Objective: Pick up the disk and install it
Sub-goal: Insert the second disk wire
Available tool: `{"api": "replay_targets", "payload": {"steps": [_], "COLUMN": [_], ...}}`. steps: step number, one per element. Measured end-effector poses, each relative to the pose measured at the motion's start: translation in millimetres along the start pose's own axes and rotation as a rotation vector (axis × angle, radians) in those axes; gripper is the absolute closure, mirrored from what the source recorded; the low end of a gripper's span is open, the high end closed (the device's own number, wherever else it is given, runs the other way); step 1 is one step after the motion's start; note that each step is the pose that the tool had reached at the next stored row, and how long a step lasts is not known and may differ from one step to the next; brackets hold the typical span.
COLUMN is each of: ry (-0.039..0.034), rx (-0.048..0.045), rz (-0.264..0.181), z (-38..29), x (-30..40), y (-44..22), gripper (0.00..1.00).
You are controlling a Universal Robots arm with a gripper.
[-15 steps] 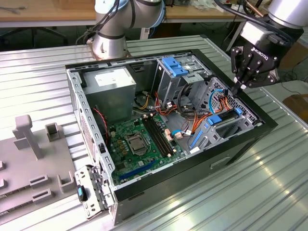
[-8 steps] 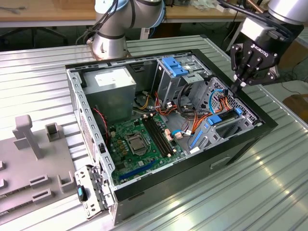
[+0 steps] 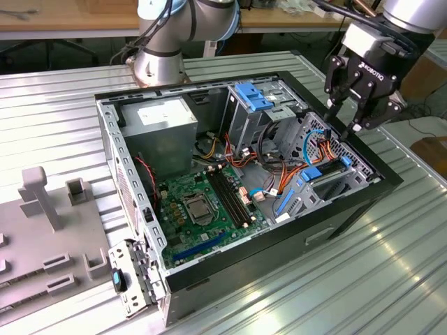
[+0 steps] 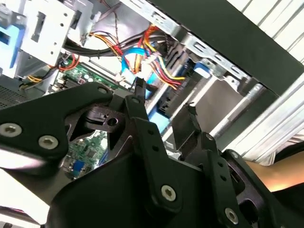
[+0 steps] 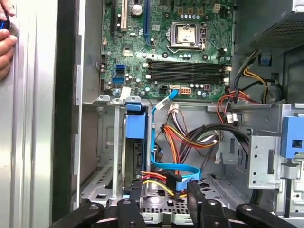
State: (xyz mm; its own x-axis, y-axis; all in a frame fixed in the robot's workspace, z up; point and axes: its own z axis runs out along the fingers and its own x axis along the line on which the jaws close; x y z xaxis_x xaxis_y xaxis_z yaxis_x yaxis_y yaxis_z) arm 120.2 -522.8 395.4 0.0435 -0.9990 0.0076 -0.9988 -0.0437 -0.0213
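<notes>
gripper: black two-finger gripper [image 3: 343,120] hangs over the open PC case [image 3: 209,279], above the drive-cage corner; fingers spread, nothing between them.
disk: sits on edge in the drive cage [image 5: 102,156], blue rail [image 5: 134,124] showing in the first wrist view; in the exterior view it is the blue-edged slab [image 3: 328,172] at roughly 7 o'clock from the gripper, just below it. How deep it is seated I cannot tell.
cables: orange/yellow/red power bundle [image 5: 190,137] and a blue data cable [image 5: 173,167] run right beside the disk, between the fingertips and the cage.
step, my read: approach for the grasp, no contact yet.
do it well: line the jaws up across the thin faces of the disk, come down straight, keep both fingertips clear of the cable loop so it does not get pinched with the rail.
risk: snagging the blue cable or clipping the cage wall on the way in.
other: motherboard [image 5: 180,42] is well apart at 12 o'clock in the first wrist view; a person's hand [image 5: 5,45] rests at the table [image 3: 391,279] edge, outside the case.
</notes>
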Motion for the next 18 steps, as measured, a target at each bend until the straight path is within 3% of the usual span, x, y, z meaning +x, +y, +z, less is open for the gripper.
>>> {"api": "replay_targets", "payload": {"steps": [2, 3, 4, 5, 6, 9, 10, 12, 13, 14, 15, 16, 18], "ry": [0.0002, 0.0076, 0.0429, 0.0689, 0.086, 0.1479, 0.1563, 0.1573, 0.1577, 0.1722, 0.1931, 0.2065, 0.21], "rx": [0.0, -0.0004, -0.0019, -0.003, -0.0038, -0.0064, -0.0068, -0.0068, -0.0068, -0.0071, -0.0078, -0.0084, -0.0085], "rz": [0.0, 0.0, -0.001, -0.002, -0.002, -0.004, -0.004, -0.004, -0.004, -0.008, -0.011, -0.012, -0.013], "z": [5.1, 7.6, 7.5, 7.6, 7.7, 8.2, 8.2, 8.8, 10.6, 12.6, 13.6, 14.0, 15.3], "x": [-12.8, -12.8, -13.4, -14.3, -15.2, -21.8, -25.3, -33.5, -33.8, -34.8, -36.4, -36.7, -37.0], "y": [0.3, 0.4, 0.2, 0.1, 0.1, -0.1, -0.3, -0.6, -0.6, -0.6, -0.7, -0.7, -0.7], "gripper": [0.5, 0.5, 0.5, 0.5, 0.5, 0.5, 0.5, 0.5, 0.5, 0.5, 0.5, 0.5, 0.5]}}
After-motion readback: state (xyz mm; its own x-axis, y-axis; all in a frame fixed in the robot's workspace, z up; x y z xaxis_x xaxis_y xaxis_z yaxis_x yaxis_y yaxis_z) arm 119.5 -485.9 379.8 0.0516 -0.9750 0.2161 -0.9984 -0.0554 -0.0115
